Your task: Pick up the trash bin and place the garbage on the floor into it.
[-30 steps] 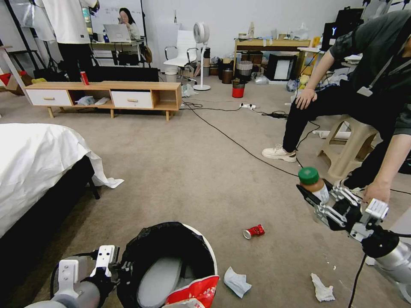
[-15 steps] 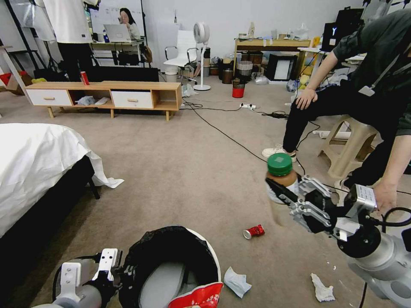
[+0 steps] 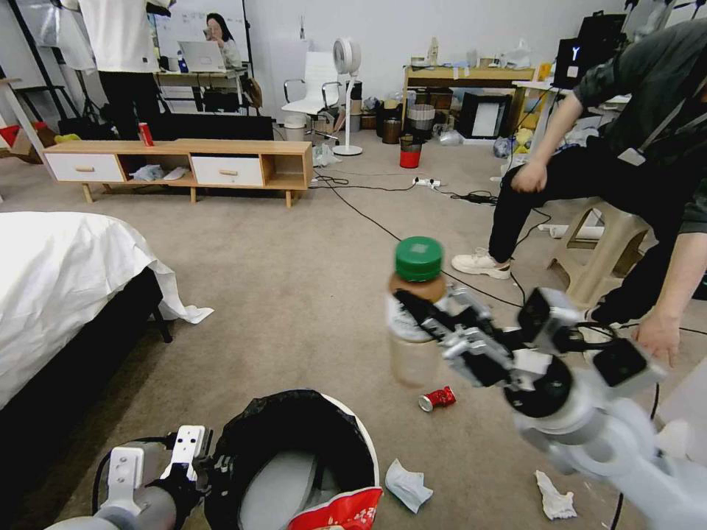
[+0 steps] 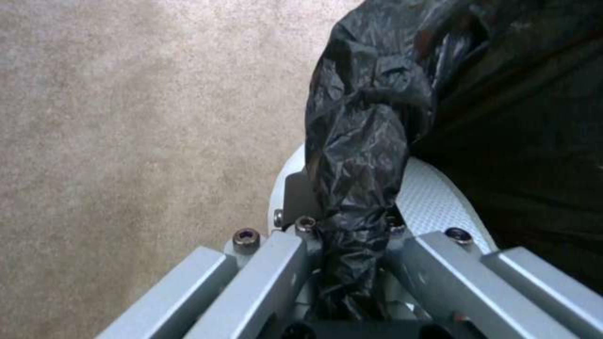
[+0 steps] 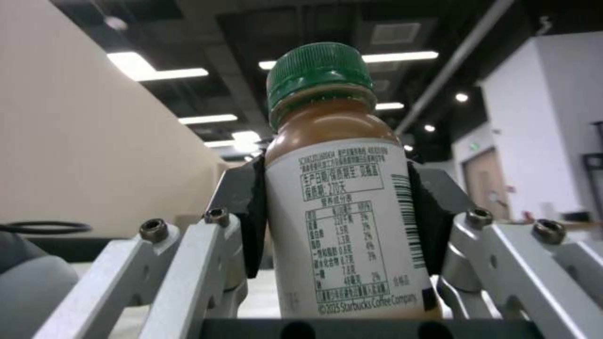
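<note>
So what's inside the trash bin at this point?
The trash bin holds a red snack packet at its near rim, over a pale grey patch of the bin's inside. The black bag and the frame edge hide anything deeper.

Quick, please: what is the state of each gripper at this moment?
Left gripper: closed on the trash bin rim.
Right gripper: closed on the green-capped bottle.

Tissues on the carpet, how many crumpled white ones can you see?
2. One tissue lies right beside the bin, on its right. The other tissue lies farther right, under the right arm. More could be hidden behind the bin or the arm.
</note>
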